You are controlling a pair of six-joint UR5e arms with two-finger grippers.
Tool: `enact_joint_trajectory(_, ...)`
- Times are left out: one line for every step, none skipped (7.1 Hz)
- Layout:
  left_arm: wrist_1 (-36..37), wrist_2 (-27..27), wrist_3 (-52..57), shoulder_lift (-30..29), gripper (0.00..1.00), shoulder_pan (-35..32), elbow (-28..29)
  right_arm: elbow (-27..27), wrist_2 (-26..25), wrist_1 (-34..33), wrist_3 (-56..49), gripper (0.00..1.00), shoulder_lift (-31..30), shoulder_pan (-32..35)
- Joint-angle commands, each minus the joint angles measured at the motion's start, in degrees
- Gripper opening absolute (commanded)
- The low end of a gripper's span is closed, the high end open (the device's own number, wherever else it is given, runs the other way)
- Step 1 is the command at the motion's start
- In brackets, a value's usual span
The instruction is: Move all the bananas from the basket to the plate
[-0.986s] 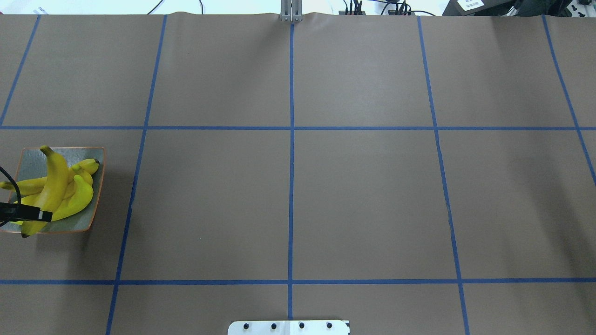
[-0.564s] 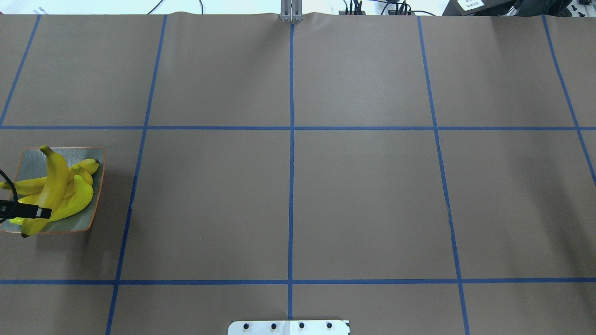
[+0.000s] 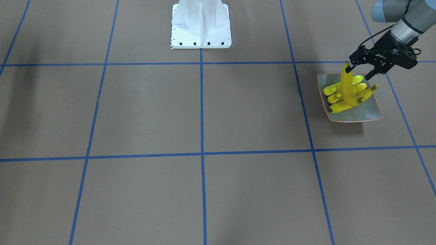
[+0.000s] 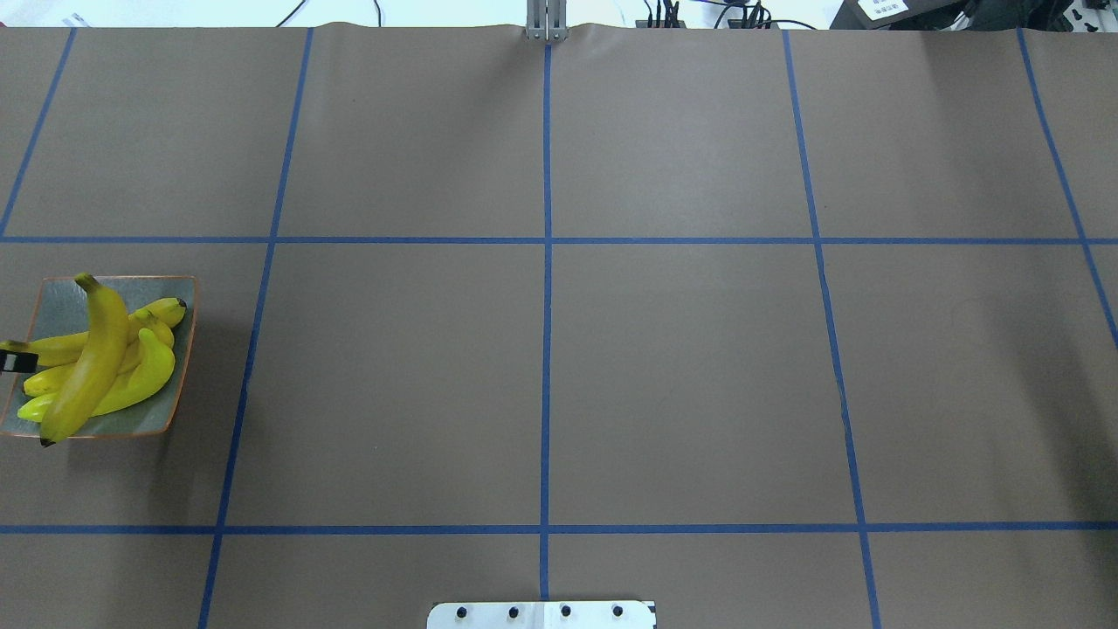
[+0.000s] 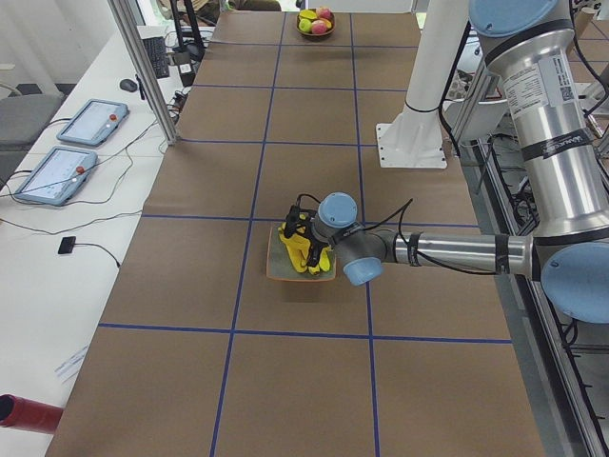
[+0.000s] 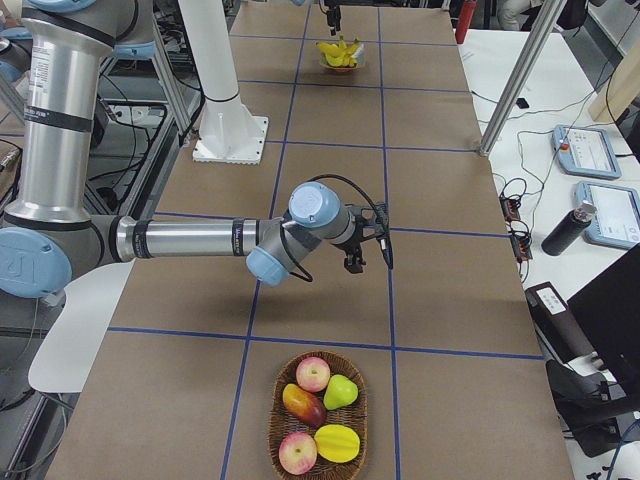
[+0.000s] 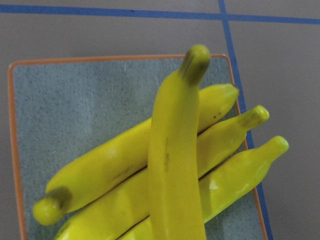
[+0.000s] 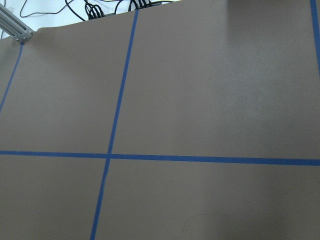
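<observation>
Several yellow bananas (image 4: 96, 367) lie piled on the square grey-green plate (image 4: 153, 290) at the table's left edge, one long banana (image 7: 175, 165) lying across the rest. My left gripper (image 3: 359, 74) hovers open just over the near end of the pile and holds nothing. The overhead view catches only one of its fingers (image 4: 16, 361), at the frame's edge. The basket (image 6: 318, 415) stands at the table's other end, with apples and other fruit in it. My right gripper (image 6: 368, 252) hangs over bare table and shows only in the exterior right view, its fingers open.
The robot's white base (image 3: 201, 25) stands at the table's middle edge. Blue tape lines grid the brown table cover (image 4: 541, 367). Tablets and cables lie on the white side desk (image 5: 67, 162).
My left gripper has drawn back to the left, off the long top banana and almost out of the overhead view. The bananas and plate have not moved.
</observation>
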Motion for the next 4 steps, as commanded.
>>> enact_joint_trajectory(15.1,-0.4,25.5,-0.1,1.00,-13.6,-0.1,-1.1,-1.5,-5.7,-12.0,1.00,-2.7,2.0)
enact_joint_trajectory(23.4,-0.5,37.2,-0.4,1.00,-20.8,-0.2,-1.1,-4.1,-9.1,-18.3,1.00,-4.1,2.3)
enact_joint_trajectory(29.8,-0.4,45.1,-0.5,1.00,-24.7,-1.0,-1.1,-6.3,-13.5,-24.1,1.00,-5.1,2.9)
enact_joint_trajectory(35.7,-1.3,50.1,-0.5,1.00,-27.3,-2.2,-1.0,-6.4,-20.4,-30.6,1.00,-5.1,4.6)
